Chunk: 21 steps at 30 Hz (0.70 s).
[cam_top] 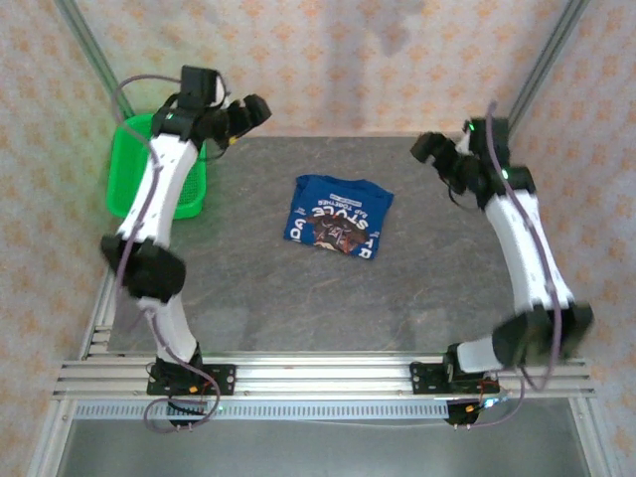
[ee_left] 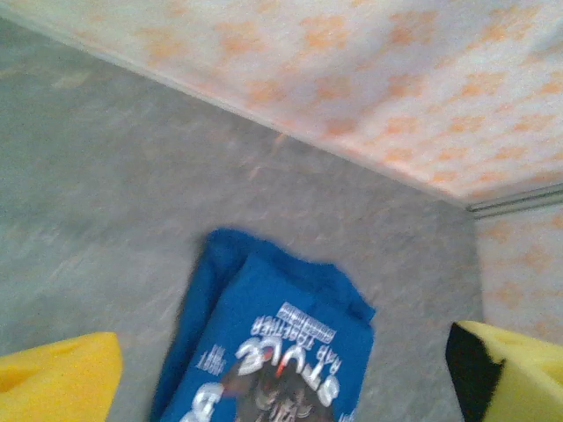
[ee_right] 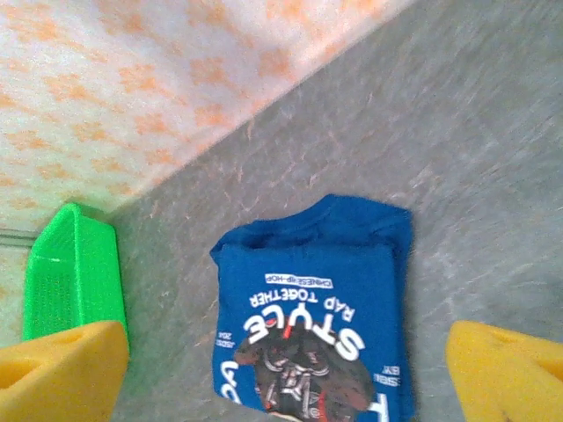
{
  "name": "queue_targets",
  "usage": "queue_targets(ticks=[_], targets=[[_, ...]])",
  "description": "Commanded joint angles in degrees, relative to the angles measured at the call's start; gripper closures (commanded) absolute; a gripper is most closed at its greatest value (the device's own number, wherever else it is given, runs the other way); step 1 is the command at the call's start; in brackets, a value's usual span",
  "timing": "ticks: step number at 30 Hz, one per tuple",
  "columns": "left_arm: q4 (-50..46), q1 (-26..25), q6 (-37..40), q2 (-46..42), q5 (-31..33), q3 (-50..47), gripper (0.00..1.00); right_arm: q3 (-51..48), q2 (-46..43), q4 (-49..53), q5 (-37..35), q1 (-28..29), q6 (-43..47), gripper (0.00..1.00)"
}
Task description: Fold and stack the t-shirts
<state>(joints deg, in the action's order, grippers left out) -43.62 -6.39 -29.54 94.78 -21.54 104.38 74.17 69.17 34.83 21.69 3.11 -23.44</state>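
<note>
1. Noted one royal-blue short-sleeved cloth t-shirt (cam_top: 338, 216), folded into a compact packet with white lettering and dark graphic facing up. Lying near the middle of the grey mottled tabletop (cam_top: 248, 288), a little toward the far side and slightly skewed to its edges.
2. Found the left gripper (cam_top: 246, 112) raised near the far-left corner, just right of the bright green plastic mesh basket (cam_top: 134, 174). Yellow pads (ee_left: 53, 378) spread wide with nothing between them, well apart from the t-shirt.
3. Found the right gripper (cam_top: 434, 149) raised at far right. Yellow pads (ee_right: 506, 369) likewise spread wide, holding nothing, well apart from the t-shirt.
4. Seen from the right wrist: under layers poking out past the top panel along one side and at the collar end. Fold not quite square.
5. Folding judged close to done. No second garment or pile visible to stack onto.
6. Risks, as judgement only:
   - Pinching a single top layer would likely peel the packet open; soft cloth, loose folds.
   - Lifting from one side alone would let the free half sag and unfold.
   - Dragging across the tabletop could bunch the protruding under layer and worsen the skew.
   - Coming down off-centre with a gripper could nudge the packet and not grip it.
</note>
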Motion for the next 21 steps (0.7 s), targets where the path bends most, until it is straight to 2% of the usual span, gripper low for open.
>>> queue_targets(ticks=[1, 3, 7, 9, 14, 18, 21], targets=[[9.31, -0.68, 8.52, -10.67, 15.32, -20.89, 0.00, -15.81, -8.00, -5.99, -11.49, -0.29, 2.66, 0.01], [14.19, -0.05, 9.66, -16.57, 21.71, -31.55, 0.00, -23.32, -11.42, -9.41, -14.94, -0.30, 3.65, 0.01], [21.27, 4.18, 10.37, -22.78, 30.15, -45.90, 0.00, -31.79, -12.08, -13.34, -24.47, -0.30, 5.95, 0.01], [30.17, 4.79, 14.50, -26.26, 35.03, -53.94, 0.00, -37.09, -13.01, -20.01, -30.09, -0.30, 7.97, 0.01], [52.11, 5.90, 23.43, -30.76, 36.12, -68.08, 0.00, -52.81, -13.38, -50.34, -35.77, -0.27, 15.75, 0.01], [61.29, 6.37, 24.06, -30.67, 34.55, -74.06, 0.00, -56.72, -7.65, -62.42, -36.77, -0.30, 18.15, 0.01], [67.78, 6.39, 24.71, -28.24, 32.61, -78.19, 0.00, -60.53, -3.43, -75.06, -33.96, -0.25, 19.47, 0.01]])
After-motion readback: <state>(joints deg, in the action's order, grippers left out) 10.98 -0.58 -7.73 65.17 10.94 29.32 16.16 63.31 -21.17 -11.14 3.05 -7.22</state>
